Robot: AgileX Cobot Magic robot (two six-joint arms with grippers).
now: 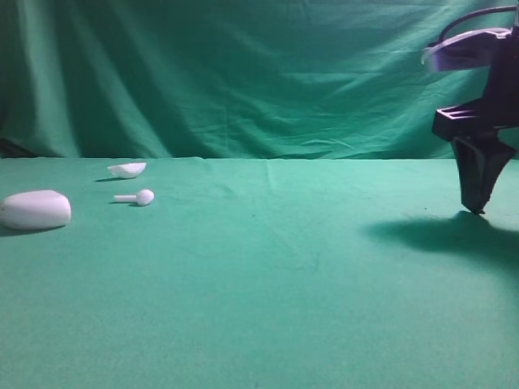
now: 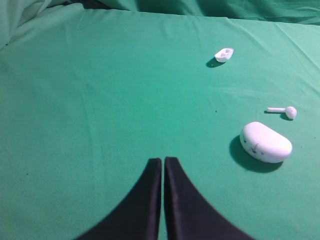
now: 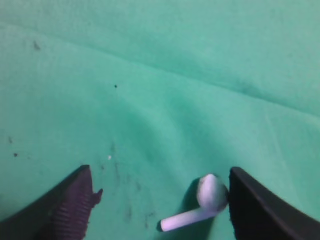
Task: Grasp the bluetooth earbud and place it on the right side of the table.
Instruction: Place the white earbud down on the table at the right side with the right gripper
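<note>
The bluetooth earbud [image 3: 202, 202], small and glossy white, lies on the green table [image 3: 165, 75] between the fingers of my right gripper [image 3: 160, 170]. That gripper is open. The earbud's oval head rests against the inner face of the right-hand finger [image 3: 260, 205], and its stem points toward the left-hand one. In the exterior view the right gripper [image 1: 477, 207] points straight down over the table's right side [image 1: 324, 267] and hides the earbud. My left gripper [image 2: 163, 160] is shut on nothing, low over bare cloth.
At the far left sit a white pebble-shaped case [image 1: 34, 209] [image 2: 265, 142], a second earbud with a straight stem [image 1: 138, 197] [image 2: 285, 110] and a small white shell-like piece [image 1: 127, 169] [image 2: 224, 54]. A green backdrop [image 1: 243, 73] hangs behind the table.
</note>
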